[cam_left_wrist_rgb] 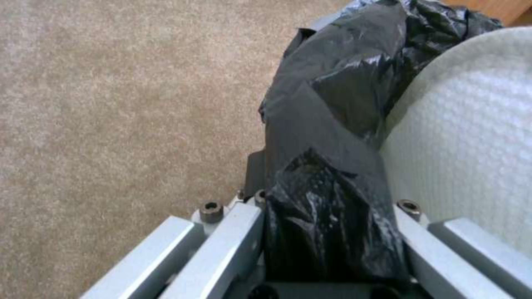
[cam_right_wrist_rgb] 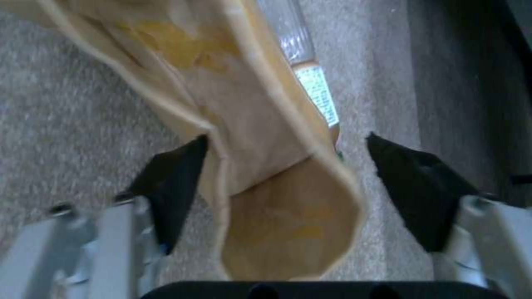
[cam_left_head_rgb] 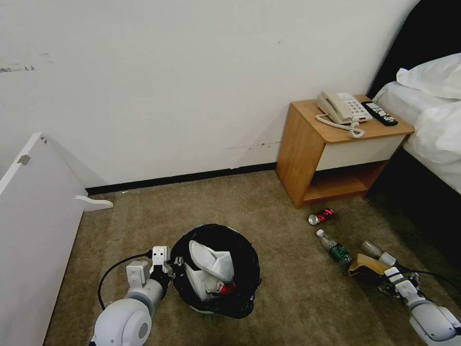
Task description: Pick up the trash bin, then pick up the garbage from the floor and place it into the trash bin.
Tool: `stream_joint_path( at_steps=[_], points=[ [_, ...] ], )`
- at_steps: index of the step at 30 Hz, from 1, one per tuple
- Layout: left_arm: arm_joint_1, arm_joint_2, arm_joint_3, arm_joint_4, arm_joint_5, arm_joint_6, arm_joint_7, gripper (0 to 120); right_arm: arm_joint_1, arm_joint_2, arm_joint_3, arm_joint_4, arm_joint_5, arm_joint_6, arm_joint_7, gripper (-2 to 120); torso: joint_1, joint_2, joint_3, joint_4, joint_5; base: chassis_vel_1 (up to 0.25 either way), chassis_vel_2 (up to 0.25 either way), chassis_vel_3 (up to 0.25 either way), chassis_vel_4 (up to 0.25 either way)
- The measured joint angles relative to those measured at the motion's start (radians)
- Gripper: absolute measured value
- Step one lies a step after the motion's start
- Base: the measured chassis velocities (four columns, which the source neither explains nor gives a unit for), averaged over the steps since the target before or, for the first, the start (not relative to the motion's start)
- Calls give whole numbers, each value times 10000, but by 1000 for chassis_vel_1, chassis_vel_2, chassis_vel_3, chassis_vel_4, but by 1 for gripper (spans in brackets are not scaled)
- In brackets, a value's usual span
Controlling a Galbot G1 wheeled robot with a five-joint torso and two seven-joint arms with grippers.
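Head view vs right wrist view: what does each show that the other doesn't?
Head view alone: left tool clamped on the trash bin rim, slippers inside, red can and a green-labelled bottle on the carpet. Right wrist view alone: the right tool open, straddling the bag's mouth. Both: the brown paper bag with a second bottle beside it.

No legible text anywhere. Plastic bottle (cam_right_wrist_rgb: pixel 316 91), upper centre of right wrist view: white label w/ small dark print, too blurred to read. Bottle (cam_left_head_rgb: pixel 334 248) on carpet, lower right of head view: green label, no wording made out. Red can (cam_left_head_rgb: pixel 322 216), right of centre: markings unreadable. Telephone (cam_left_head_rgb: pixel 342 108) and remote control (cam_left_head_rgb: pixel 379 113), upper right on nightstand: keys visible, digits too small to tell. No signs, nos. or brands elsewhere.
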Motion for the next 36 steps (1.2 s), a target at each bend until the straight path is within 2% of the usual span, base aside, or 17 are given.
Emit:
stream_joint_path(
  at_steps=[1,4,6,7,8,10,12,13,15,18,20,36],
  points=[
    [-11,23,9,9,-5,-11,12,4,4,18,0,30,3,17,39,67,0,0,0,-1,0,0,0,0,0],
    [-20,35,21,19,-7,-19,22,4,2,22,0,78,9,27,61,62,0,0,0,-3,0,0,0,0,0],
    [-30,41,58,36,-8,-32,46,4,0,27,5,131,6,62,119,52,0,0,0,0,-1,0,0,0,0],
    [-30,41,58,36,-8,-32,46,4,0,27,5,131,6,62,119,52,0,0,0,0,-1,0,0,0,0],
    [-36,35,77,45,-6,-38,71,4,16,42,11,134,6,89,176,44,0,0,0,-1,0,0,0,0,0],
    [-42,34,91,55,-5,-42,84,4,23,42,11,139,6,93,181,41,0,0,0,-1,0,0,0,0,0],
    [-82,34,133,103,-4,-57,112,4,37,16,12,157,13,94,180,29,0,0,0,0,-1,0,0,0,0],
    [-82,34,133,103,-4,-57,112,4,37,16,12,157,13,94,180,29,0,0,0,0,-1,0,0,0,0],
    [-99,34,161,125,-1,-63,128,4,102,16,-16,101,31,94,157,19,0,0,0,0,0,0,0,0,0],
    [-100,28,173,127,3,-65,134,4,133,17,-48,67,38,90,119,13,0,0,0,0,0,0,0,0,0],
    [-94,26,179,126,6,-68,141,4,165,37,-87,52,49,62,63,2,0,0,0,-1,0,0,0,0,0],
    [-140,198,220,156,-58,-111,170,4,344,259,-236,-436,287,-299,16,0,0,0,0,0,-2,0,0,0,0]
  ],
)
